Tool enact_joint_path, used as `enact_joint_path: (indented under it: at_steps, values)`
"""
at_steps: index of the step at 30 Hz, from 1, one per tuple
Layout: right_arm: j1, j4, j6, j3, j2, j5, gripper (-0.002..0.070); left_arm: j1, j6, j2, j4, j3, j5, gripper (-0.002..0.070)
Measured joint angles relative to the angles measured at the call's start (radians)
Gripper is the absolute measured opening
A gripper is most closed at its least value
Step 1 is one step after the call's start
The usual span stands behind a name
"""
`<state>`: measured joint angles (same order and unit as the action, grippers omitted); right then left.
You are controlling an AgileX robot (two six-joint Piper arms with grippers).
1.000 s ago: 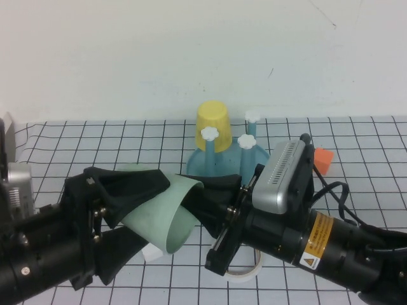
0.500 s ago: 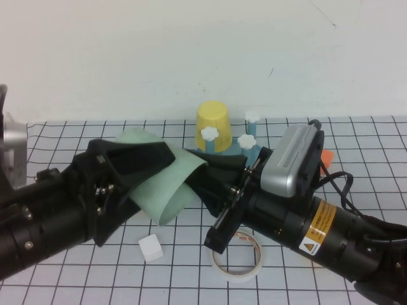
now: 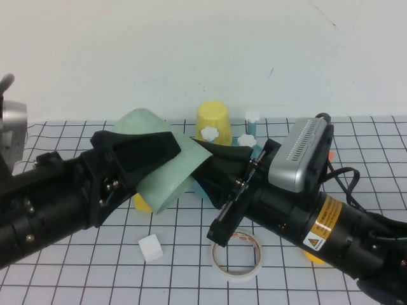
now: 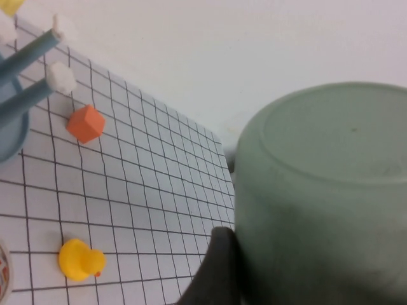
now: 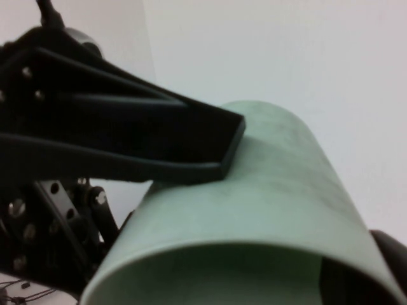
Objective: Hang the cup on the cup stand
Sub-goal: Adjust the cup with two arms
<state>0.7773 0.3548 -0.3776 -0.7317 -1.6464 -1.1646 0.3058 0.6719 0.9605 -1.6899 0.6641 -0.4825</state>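
The pale mint-green cup (image 3: 166, 181) hangs in the air, tilted, base up toward the left and mouth down toward the right. My left gripper (image 3: 172, 159) spans its body, with one finger (image 5: 191, 143) lying along the wall and another (image 4: 219, 267) beside the base (image 4: 324, 190). At the mouth, my right gripper (image 3: 198, 162) is shut on the rim, one finger inside the cup (image 5: 254, 210) and one outside. The blue cup stand (image 3: 252, 129) stands just behind, its tray mostly hidden; its pegs (image 4: 25, 54) show in the left wrist view.
A yellow cup (image 3: 213, 117) sits upside down on the stand. In front of the arms lie a white cube (image 3: 150, 248) and a tape ring (image 3: 238, 257). An orange cube (image 4: 86, 124) and a yellow duck (image 4: 79, 259) lie right of the stand.
Both arms have risen with the cup between them. The cup has moved up and toward the stand, and its base now points higher.
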Motion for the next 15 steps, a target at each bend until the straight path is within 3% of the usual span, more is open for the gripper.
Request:
enact_joint_path:
  at_steps: [15]
  values:
    - [-0.013, -0.068, 0.002, -0.001, 0.027, 0.027, 0.0026, 0.007, 0.03, 0.104, 0.007, 0.112, -0.009, 0.063]
